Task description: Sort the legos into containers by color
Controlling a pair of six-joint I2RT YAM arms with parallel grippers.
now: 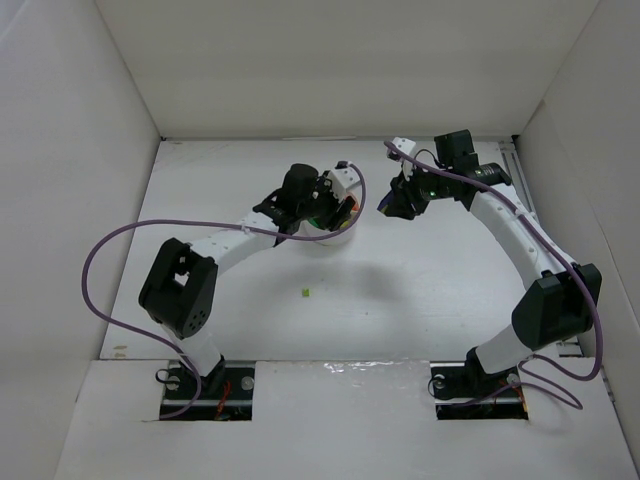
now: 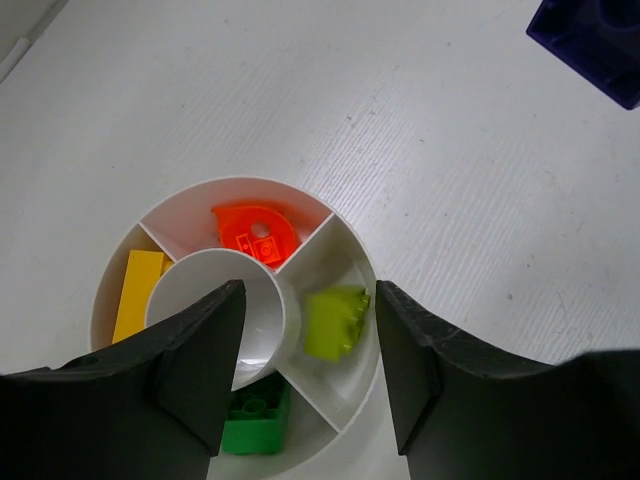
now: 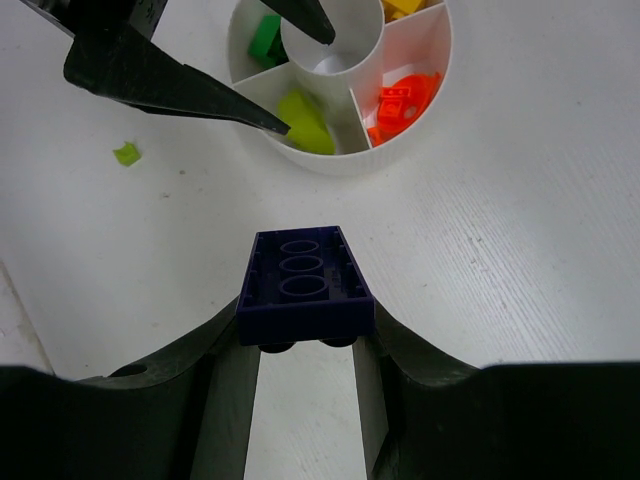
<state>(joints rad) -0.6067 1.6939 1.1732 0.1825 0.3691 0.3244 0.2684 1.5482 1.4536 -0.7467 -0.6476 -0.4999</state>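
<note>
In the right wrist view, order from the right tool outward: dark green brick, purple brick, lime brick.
1. purple brick, held in the right tool
2. lime brick, nearest wedge of the dish
3. dark green brick, wedge beyond, left

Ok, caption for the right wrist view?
Right gripper holds a dark purple brick near the divided dish; left gripper open above it.

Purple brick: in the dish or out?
Out. The purple brick sits clamped in the right claw, short of the white dish.
</note>
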